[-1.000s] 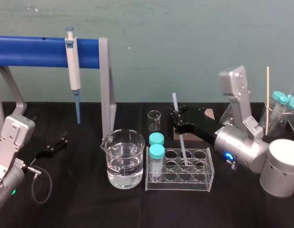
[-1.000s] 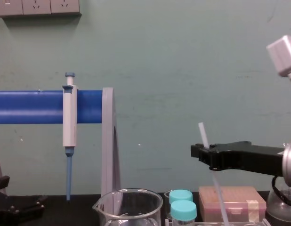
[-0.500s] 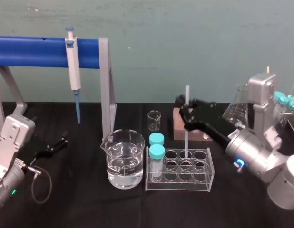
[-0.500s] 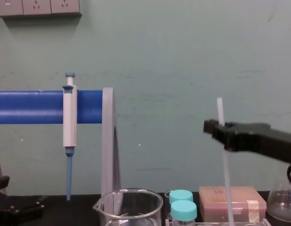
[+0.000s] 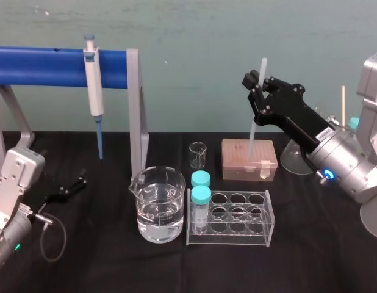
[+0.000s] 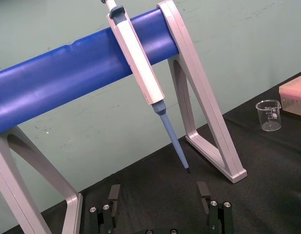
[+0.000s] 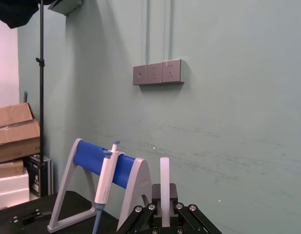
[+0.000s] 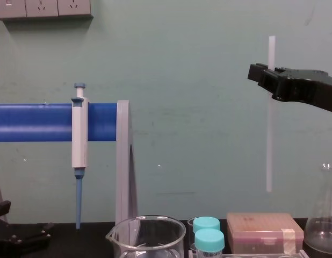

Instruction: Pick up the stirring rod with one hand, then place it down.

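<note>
Since the earlier frame, the right gripper (image 5: 257, 85) is lifting the stirring rod (image 5: 255, 125) out of the clear tube rack (image 5: 231, 229), which is now sitting well below the jaws. The jaws are clamping the rod near its upper end. A short stub is projecting above them, and the long remainder is hanging nearly upright beneath them in open air, above a pink box (image 5: 249, 162). The left gripper (image 6: 158, 197) is resting parked on the table, far from the right gripper, with its jaws spread and holding nothing.
</note>
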